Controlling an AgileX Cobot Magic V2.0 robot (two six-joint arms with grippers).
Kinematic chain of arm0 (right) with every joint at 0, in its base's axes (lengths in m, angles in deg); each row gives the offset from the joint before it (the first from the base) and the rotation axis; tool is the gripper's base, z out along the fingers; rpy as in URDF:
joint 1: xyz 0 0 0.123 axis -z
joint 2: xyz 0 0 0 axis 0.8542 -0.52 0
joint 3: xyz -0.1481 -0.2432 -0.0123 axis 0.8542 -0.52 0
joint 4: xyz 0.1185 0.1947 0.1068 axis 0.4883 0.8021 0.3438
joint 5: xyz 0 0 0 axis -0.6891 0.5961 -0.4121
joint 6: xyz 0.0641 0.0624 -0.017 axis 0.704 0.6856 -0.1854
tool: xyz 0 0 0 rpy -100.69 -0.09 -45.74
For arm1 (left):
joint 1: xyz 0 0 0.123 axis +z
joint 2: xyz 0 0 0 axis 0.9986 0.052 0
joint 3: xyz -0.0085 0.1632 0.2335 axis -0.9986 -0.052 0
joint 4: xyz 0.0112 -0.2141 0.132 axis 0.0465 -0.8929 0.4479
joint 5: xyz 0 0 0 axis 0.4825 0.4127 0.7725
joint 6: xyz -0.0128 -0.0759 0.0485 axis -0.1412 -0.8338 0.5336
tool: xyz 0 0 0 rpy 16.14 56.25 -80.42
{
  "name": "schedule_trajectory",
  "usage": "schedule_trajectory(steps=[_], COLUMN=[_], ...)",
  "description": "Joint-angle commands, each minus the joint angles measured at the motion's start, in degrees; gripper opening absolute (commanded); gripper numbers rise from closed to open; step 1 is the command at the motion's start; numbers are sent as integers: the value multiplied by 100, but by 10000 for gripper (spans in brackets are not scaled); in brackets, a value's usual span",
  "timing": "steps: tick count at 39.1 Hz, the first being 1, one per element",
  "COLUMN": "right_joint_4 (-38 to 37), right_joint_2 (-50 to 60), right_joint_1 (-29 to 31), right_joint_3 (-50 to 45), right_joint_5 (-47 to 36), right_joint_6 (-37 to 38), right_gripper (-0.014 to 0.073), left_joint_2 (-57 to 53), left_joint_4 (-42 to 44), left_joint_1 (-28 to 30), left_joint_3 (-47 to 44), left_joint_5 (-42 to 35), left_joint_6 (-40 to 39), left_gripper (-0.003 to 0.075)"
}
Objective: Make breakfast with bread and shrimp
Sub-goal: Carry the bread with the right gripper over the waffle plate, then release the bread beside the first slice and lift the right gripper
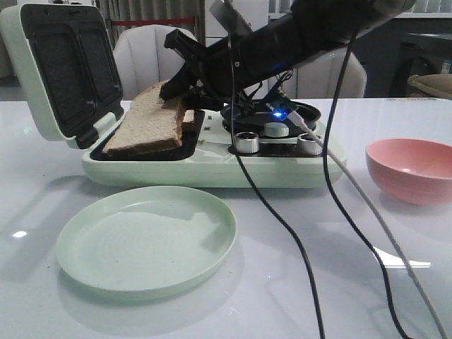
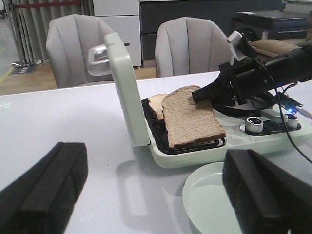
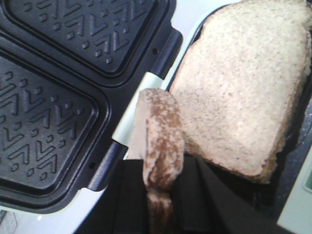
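Observation:
My right gripper [image 1: 171, 90] is shut on the crust of one bread slice [image 1: 148, 121]. It holds that slice tilted, with its low edge in the black tray of the open sandwich maker [image 1: 212, 169]. In the right wrist view this held slice [image 3: 159, 141] shows edge-on between the fingers. The second slice [image 3: 243, 92] lies in the tray beside it and is mostly hidden in the front view [image 1: 188, 116]. Both slices show in the left wrist view [image 2: 190, 119]. My left gripper [image 2: 156, 190] is open and empty above the table, near the plate. No shrimp is in view.
A pale green plate [image 1: 148, 236] lies in front of the sandwich maker. A pink bowl [image 1: 412, 169] stands at the right; its inside is partly in view. The maker's lid [image 1: 63, 70] stands open at the left. Knobs [image 1: 276, 129] and cables [image 1: 282, 219] are on its right side.

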Motion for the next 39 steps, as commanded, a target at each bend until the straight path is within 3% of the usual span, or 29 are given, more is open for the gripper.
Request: schedule_trajectory(steps=[1,27,32,39], right_joint_4=[-26,-24,-29,-73], right_joint_2=[328,309,309,263], right_joint_1=[-37,-37,-37,-184], right_joint_3=[237,243,243,413], right_joint_5=[70,-458,-559,-794], right_joint_6=[17,-107,-326,-600], right_gripper=[143,179,281,551], left_joint_2=[63,63,63,63], left_joint_4=[-70,-70,-70,-70], left_joint_1=[-35,-35,-35,-35], left_joint_3=[151,151,151,151], left_joint_5=[-445,-445,-445,-445], left_joint_6=[-17,-17,-17,-17], left_gripper=[618,618,618,618])
